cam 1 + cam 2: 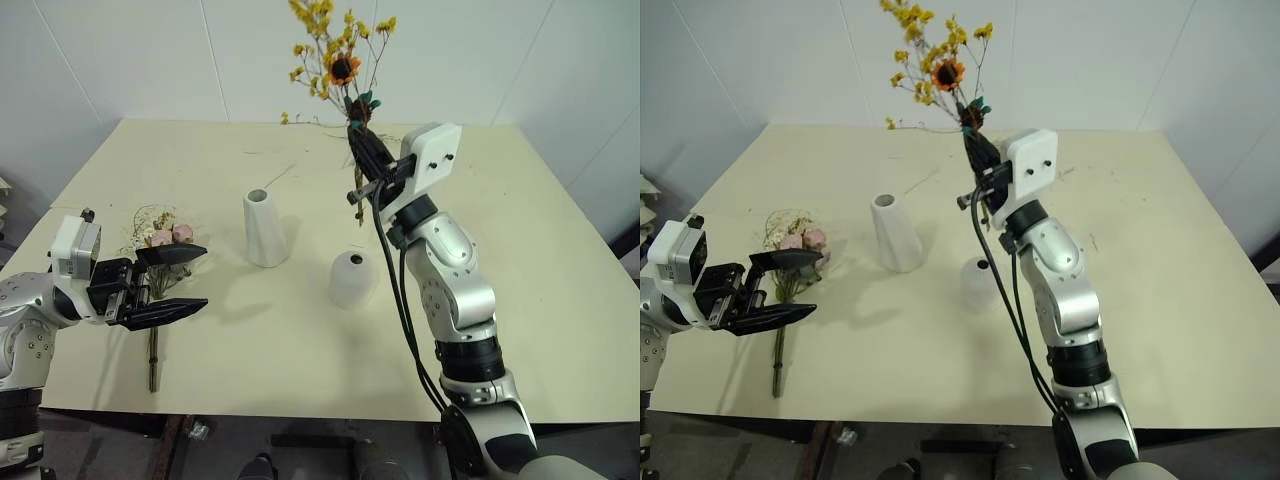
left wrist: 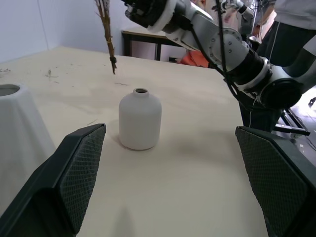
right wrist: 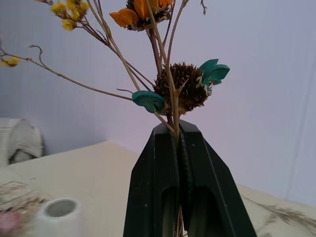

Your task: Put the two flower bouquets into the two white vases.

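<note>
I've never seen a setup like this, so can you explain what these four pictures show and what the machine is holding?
It is a two-armed humanoid robot at a cream table. Two pictures come from its head, looking down; two come from cameras on its wrists. The right tool is shut on the yellow bouquet, lifted above the short vase. The left tool is open, hovering over the pink rose bouquet, which lies on the table. The tall vase stands nearby. Both vases are empty.
</note>
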Controlling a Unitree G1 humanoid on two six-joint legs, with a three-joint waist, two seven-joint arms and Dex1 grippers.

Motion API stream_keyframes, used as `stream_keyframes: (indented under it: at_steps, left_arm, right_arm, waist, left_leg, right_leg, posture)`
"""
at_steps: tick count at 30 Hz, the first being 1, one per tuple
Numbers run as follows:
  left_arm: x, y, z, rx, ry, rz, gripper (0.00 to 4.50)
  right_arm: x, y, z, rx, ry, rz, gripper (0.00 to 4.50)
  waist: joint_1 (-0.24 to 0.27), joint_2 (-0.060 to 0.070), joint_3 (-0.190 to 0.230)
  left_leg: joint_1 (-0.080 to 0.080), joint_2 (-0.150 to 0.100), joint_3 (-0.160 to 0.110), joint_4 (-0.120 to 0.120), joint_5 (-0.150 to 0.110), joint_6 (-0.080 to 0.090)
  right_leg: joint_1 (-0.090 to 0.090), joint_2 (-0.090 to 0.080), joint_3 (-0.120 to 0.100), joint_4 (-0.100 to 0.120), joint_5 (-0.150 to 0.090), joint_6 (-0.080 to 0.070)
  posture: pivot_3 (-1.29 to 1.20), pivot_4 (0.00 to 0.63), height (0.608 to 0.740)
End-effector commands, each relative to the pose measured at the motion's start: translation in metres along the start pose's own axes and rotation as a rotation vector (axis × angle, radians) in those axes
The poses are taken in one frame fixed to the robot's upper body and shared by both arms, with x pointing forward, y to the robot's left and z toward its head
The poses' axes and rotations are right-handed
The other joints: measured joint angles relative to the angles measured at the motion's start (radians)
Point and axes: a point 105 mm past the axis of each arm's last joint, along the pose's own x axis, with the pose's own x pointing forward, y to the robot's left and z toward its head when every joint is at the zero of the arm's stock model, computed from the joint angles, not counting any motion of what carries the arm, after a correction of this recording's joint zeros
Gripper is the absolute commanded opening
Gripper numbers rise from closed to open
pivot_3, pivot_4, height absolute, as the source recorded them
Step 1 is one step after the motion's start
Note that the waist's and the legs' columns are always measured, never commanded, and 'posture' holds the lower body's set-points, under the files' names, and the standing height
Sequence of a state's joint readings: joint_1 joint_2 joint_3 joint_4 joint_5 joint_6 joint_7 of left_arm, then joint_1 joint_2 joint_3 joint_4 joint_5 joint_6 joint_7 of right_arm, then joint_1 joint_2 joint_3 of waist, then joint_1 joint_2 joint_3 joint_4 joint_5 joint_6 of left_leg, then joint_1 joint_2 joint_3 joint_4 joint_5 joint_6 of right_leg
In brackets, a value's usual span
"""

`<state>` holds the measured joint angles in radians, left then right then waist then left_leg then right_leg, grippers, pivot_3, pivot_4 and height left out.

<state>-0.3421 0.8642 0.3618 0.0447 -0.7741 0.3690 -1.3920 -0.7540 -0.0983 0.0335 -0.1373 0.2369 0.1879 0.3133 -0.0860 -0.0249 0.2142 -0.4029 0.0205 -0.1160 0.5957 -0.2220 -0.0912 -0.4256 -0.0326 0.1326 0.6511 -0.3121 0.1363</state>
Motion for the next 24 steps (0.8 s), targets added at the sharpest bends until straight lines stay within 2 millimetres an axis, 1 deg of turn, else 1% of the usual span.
stream_keyframes:
  at_steps: [1,6,12,15,24]
  left_arm:
    - [0.003,-0.002,0.007,0.029,0.000,-0.022,4.50]
    - [0.003,-0.004,0.007,0.014,0.000,-0.037,4.50]
    - [0.003,-0.004,0.006,0.007,0.005,-0.036,4.50]
    - [0.005,-0.003,0.007,0.010,0.003,-0.040,4.50]
    - [0.007,-0.001,0.008,0.013,0.002,-0.046,4.50]
  right_arm:
    - [-0.006,0.006,0.022,0.001,-0.068,0.025,0.02]
    - [-0.020,0.005,0.026,0.002,-0.054,0.018,0.02]
    - [-0.025,0.008,0.033,0.034,-0.046,0.022,0.02]
    - [-0.028,0.013,0.032,0.058,-0.036,0.034,0.02]
    - [-0.032,0.014,0.023,0.095,-0.011,0.033,0.02]
  waist:
    - [0.001,0.000,0.000]
    - [0.000,0.000,0.000]
    - [0.000,0.000,0.000]
    - [0.001,0.000,0.000]
    - [0.001,0.000,0.000]
  left_leg:
    - [0.000,0.000,0.000,0.000,0.000,0.000]
    - [0.000,0.000,0.000,0.000,0.000,0.000]
    - [0.000,0.001,0.000,0.000,0.000,0.000]
    - [0.000,0.001,0.000,0.000,0.000,0.000]
    - [0.000,0.001,0.000,0.000,0.000,0.000]
  right_leg:
    - [0.000,0.000,0.000,0.000,0.000,0.000]
    - [0.000,0.000,0.000,0.001,0.000,0.000]
    - [-0.001,0.001,0.000,0.002,-0.001,-0.001]
    - [-0.001,0.001,0.000,0.002,-0.001,-0.002]
    - [-0.001,0.002,0.000,0.001,-0.001,-0.002]
  posture:
    - [0.00,0.150,0.740]
    - [0.00,0.150,0.740]
    - [0.00,0.150,0.740]
    - [0.00,0.150,0.740]
    - [0.00,0.150,0.740]
